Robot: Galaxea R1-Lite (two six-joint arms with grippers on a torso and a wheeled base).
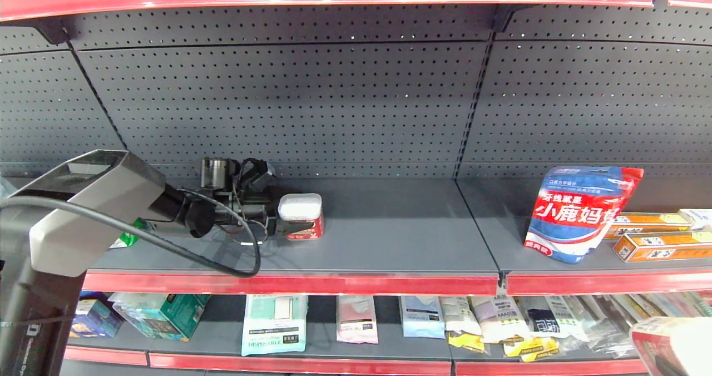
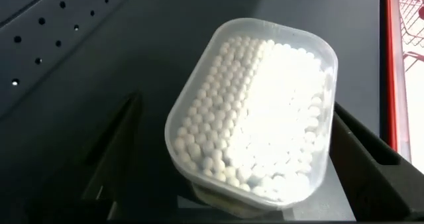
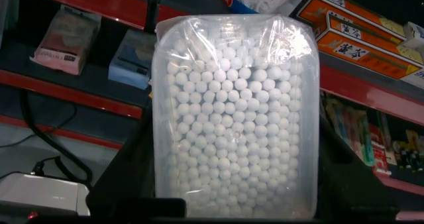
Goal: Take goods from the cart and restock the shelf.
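Now swab box [image 1: 300, 216] upright on shelf [image 1: 389, 237], left fingers [image 2: 361, 168] spread; right fingers [image 3: 348, 181] pinch bag [image 3: 235, 118]

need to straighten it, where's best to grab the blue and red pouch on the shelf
Probably the flat top edge of the blue and red pouch, pinched front to back, coming from the open front of the shelf: it stands upright, leaning, and its body bulges.

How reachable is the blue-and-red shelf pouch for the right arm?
Probably not for a grasp: the right end effector is shut on a bag of cotton swabs. The shelf in front of the pouch looks free, though.
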